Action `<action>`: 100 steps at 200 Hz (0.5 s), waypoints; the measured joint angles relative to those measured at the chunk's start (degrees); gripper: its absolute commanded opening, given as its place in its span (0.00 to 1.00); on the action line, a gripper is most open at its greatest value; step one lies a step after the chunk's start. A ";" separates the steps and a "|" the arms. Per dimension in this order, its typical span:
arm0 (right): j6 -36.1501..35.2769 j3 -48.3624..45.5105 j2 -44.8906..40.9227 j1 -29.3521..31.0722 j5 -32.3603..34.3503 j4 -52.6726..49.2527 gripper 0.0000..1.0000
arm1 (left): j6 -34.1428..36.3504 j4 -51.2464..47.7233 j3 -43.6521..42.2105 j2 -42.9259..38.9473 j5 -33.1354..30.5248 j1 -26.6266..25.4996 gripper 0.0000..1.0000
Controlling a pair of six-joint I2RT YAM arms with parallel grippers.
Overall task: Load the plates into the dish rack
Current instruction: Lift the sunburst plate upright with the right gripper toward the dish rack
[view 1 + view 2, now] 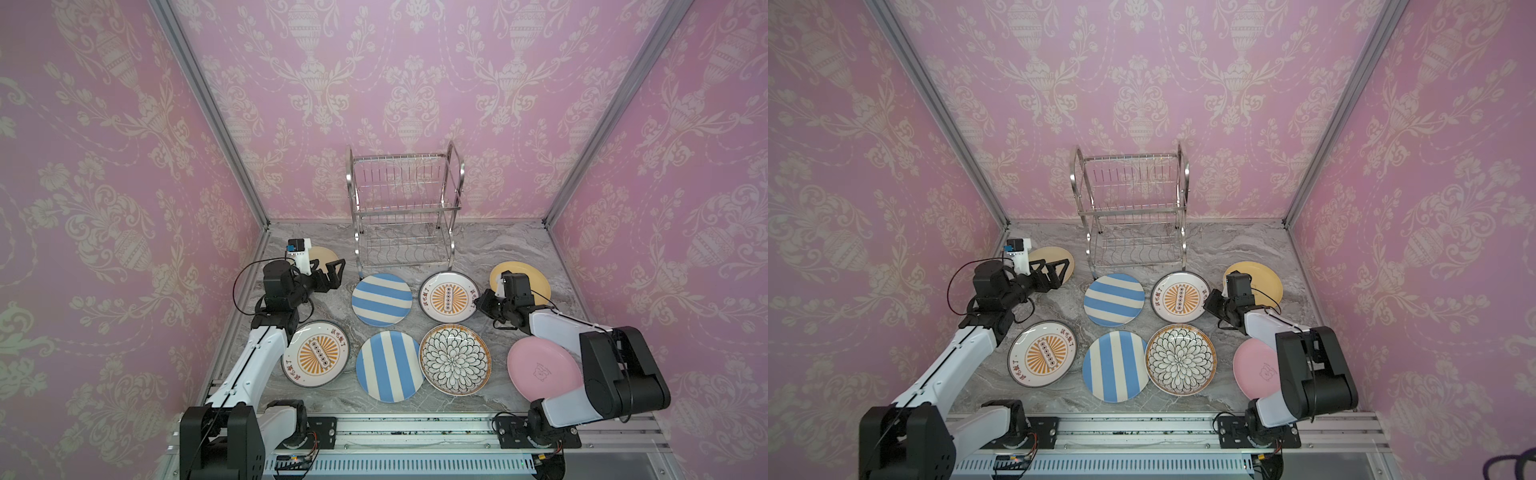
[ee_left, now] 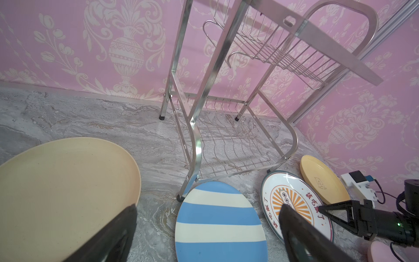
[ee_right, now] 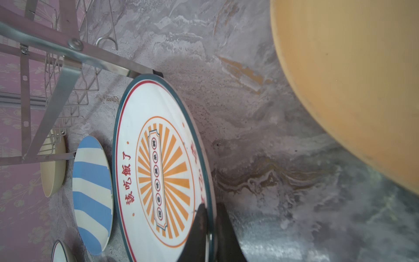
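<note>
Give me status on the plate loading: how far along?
Done: nothing; the dish rack holds nothing. In hand: right pincer shut on the rim of the sunburst plate nearest the rack; the left pincer is open by the cream plate. To go: all eight, every one on the table.

Grey marbled tabletop [image 1: 498,245], pink wallpaper [image 1: 104,166] (urn pattern), aluminium rail [image 1: 415,432]
</note>
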 measured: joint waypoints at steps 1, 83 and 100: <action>-0.04 0.04 -0.09 0.00 0.02 -0.13 0.01 | 0.02 0.00 0.00 0.00 0.00 0.00 0.99; -5.31 2.99 -13.27 -1.31 10.12 -16.83 0.00 | 0.22 0.02 0.00 -0.59 -0.02 -0.37 0.99; -6.56 4.11 -16.46 -1.90 11.87 -21.18 0.00 | 0.22 0.24 0.00 -0.92 -0.02 -0.37 0.99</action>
